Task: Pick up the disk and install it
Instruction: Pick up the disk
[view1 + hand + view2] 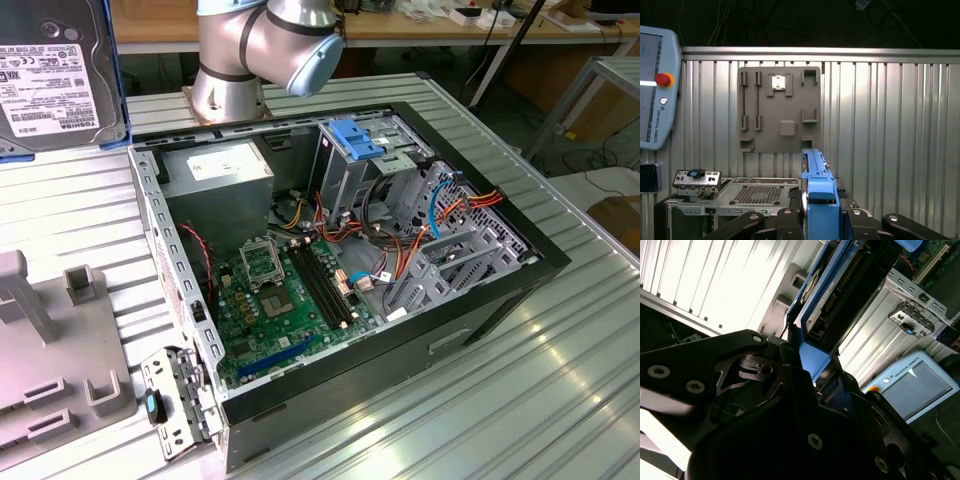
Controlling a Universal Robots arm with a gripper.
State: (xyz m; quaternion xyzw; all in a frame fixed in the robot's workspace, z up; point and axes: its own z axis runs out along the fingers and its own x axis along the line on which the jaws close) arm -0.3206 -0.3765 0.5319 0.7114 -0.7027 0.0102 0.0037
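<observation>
The disk (pixel 55 80) hangs in the air at the exterior view's upper left, above the table beside the open computer case (pixel 480 320). It is dark grey, with a white label on its face and a blue rail down one edge. In the first wrist view my gripper (pixel 820 202) is shut on the disk (pixel 815 172), a black finger (pixel 790 220) pressing on each side of the blue rail. The second wrist view shows the disk (pixel 840 290) edge-on, sticking out past the gripper's black body (pixel 790 415). A blue-topped drive bay (pixel 360 140) sits at the back of the case.
A grey power-supply box (pixel 220 170) fills the case's back corner, with the motherboard (pixel 290 300) and loose cables (pixel 440 215) around it. A grey fixture plate (pixel 50 370) lies on the ribbed metal table at the exterior view's left. The arm's base (pixel 250 50) stands behind the case. A teach pendant (pixel 655 85) rests nearby.
</observation>
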